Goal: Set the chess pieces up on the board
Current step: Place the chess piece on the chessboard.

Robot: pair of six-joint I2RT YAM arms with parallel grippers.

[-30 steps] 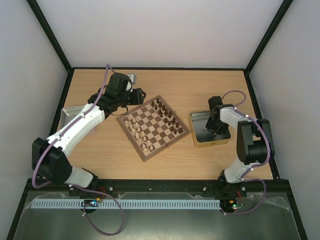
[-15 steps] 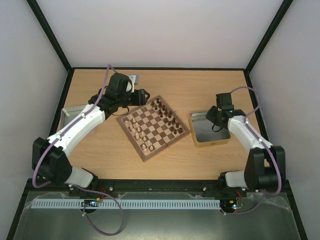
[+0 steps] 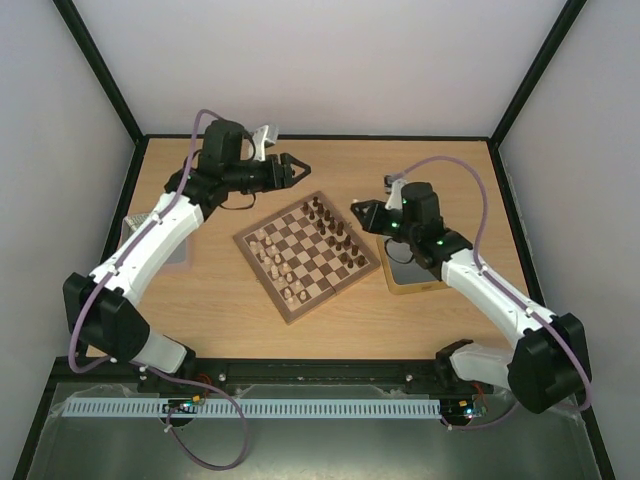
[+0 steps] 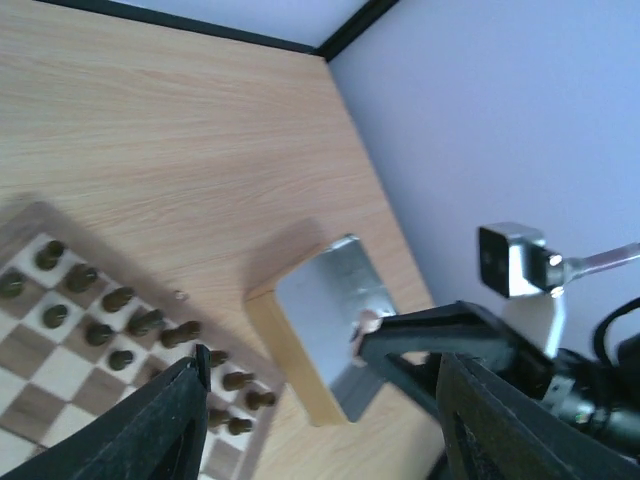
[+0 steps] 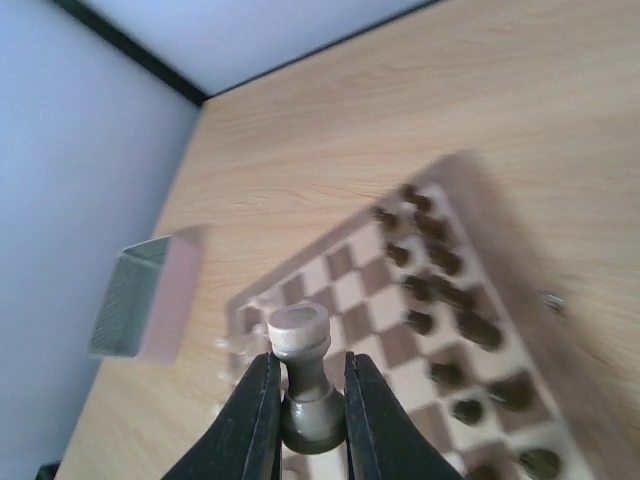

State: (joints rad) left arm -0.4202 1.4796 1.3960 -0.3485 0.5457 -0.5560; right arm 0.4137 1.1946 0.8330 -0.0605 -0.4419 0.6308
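Observation:
The board (image 3: 261, 281) lies mid-table, turned diagonally. Cream chess pieces (image 3: 275, 264) stand along its left side and dark ones (image 3: 333, 228) along its right. My right gripper (image 3: 358, 209) hovers by the board's right corner, shut on a cream rook (image 5: 300, 335) held upright between its fingers (image 5: 258, 410). The left wrist view shows that rook (image 4: 368, 322) at the right gripper's tip above the tin. My left gripper (image 3: 292, 165) hangs open and empty over bare table behind the board's far corner, jaws wide apart (image 4: 325, 365).
An open metal tin (image 3: 405, 283) with a tan rim sits right of the board, partly under my right arm. An open pinkish box (image 3: 133, 224) stands at the table's left edge, also seen as an open box in the right wrist view. Black frame posts border the table.
My right arm swung from over the tin toward the board's right corner, rook in its jaws. My left gripper drew back from the board's left side to behind it and opened wider.

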